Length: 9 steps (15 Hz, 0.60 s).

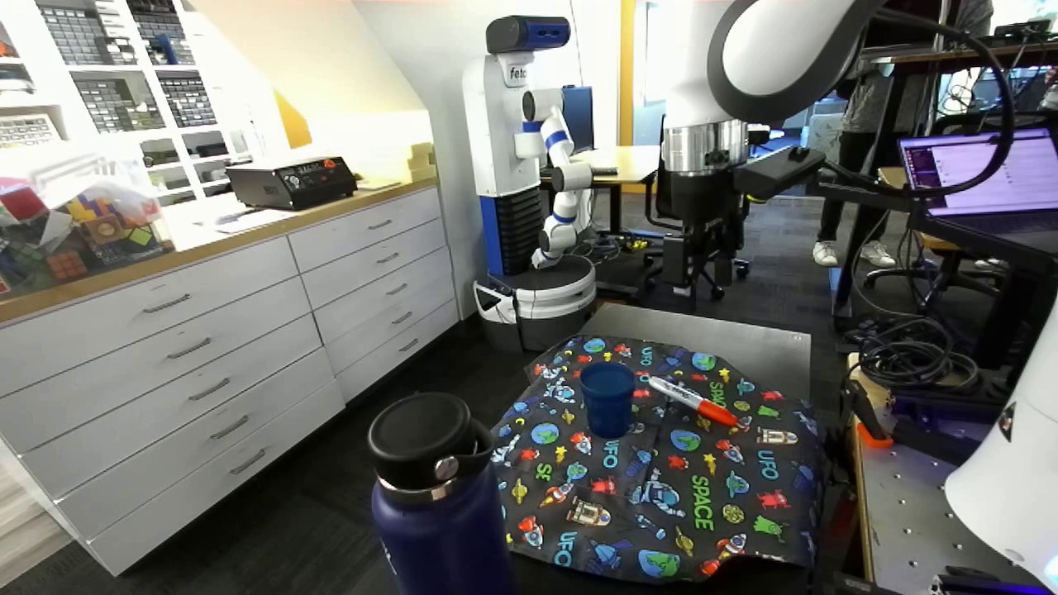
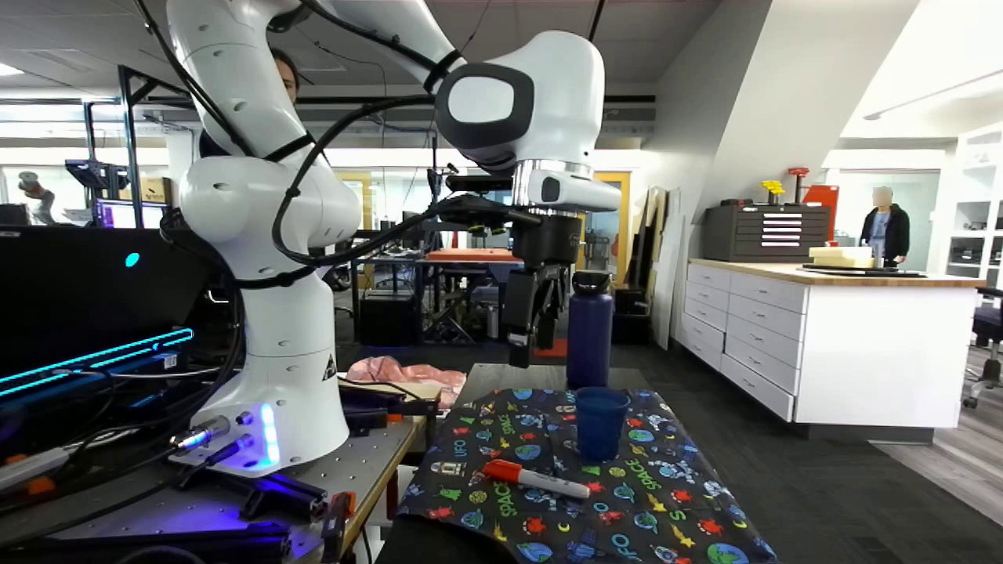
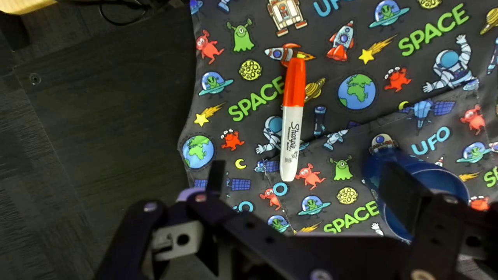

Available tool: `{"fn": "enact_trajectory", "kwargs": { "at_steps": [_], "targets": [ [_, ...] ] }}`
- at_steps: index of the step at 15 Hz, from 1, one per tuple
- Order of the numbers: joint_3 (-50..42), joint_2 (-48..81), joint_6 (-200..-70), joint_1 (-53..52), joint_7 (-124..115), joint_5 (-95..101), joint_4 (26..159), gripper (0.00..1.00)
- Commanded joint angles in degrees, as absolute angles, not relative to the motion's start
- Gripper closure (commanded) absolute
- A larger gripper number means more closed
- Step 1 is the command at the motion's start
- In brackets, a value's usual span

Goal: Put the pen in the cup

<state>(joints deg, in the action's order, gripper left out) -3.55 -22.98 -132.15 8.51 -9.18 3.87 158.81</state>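
While the arm (image 2: 270,196) arches, its spread claw (image 2: 533,343) points downward.

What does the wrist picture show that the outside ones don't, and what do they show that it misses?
Only the wrist view shows the name Sharpie big and clear on the pen; in both exterior views the writing is tiny.

Both exterior views show the white arm and white drawers, which the wrist view misses; an exterior view also has another robot, white and blue.

All of them share the pen lying on the space cloth, the small blue cup standing near it and the open black jaws.
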Motion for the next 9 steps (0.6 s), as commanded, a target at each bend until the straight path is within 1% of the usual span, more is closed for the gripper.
{"fn": "enact_trajectory", "kwargs": {
  "at_steps": [1,9],
  "targets": [
    [-3.43,-23.03,-131.97,8.62,-9.12,3.81,158.73,0.0],
    [-3.57,-23.56,-131.62,9.57,-9.3,5.18,158.79,0.0]
  ]
}}
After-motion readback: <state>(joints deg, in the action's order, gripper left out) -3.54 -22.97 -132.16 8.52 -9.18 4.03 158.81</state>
